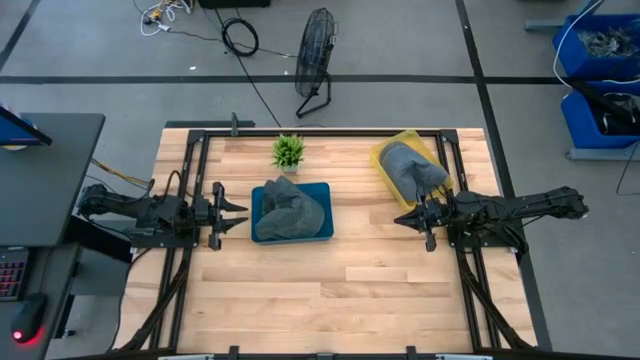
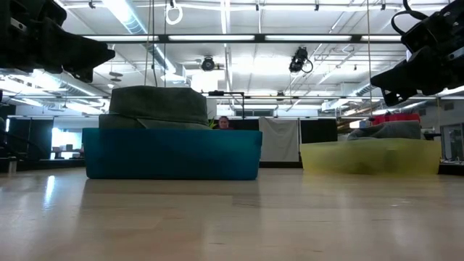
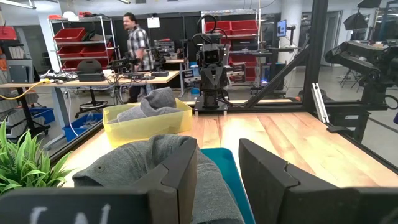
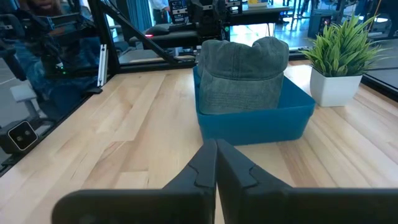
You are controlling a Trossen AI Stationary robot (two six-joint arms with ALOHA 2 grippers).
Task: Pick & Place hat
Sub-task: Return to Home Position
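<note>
A grey hat point(image 1: 288, 212) lies in a blue tray point(image 1: 323, 190) at the table's middle; it also shows in the right wrist view point(image 4: 242, 74) and the low view point(image 2: 156, 105). Another grey hat point(image 1: 412, 168) lies in a yellow tray point(image 1: 384, 160) at the far right, also seen in the left wrist view point(image 3: 152, 102). My left gripper point(image 1: 238, 214) is open, just left of the blue tray, above the table. My right gripper point(image 1: 402, 219) is shut and empty, just near of the yellow tray.
A small potted plant point(image 1: 288, 152) stands behind the blue tray. Black frame rails point(image 1: 190, 180) run along the table's left and right sides. A person point(image 3: 138, 46) stands in the room beyond the table. The near half of the table point(image 1: 330, 290) is bare wood.
</note>
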